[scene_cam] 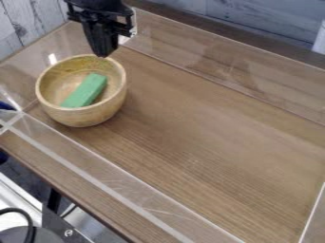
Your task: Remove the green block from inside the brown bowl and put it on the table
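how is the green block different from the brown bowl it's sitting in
The green block is small, bright green and straight-edged; the brown bowl is much larger, light-brown wood and round. The block lies slanted inside the bowl; the bowl stands upright on the table. Neither is held.

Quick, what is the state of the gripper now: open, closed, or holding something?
Gripper: cannot be told if open or closed; holding nothing, above the brown bowl's far rim.
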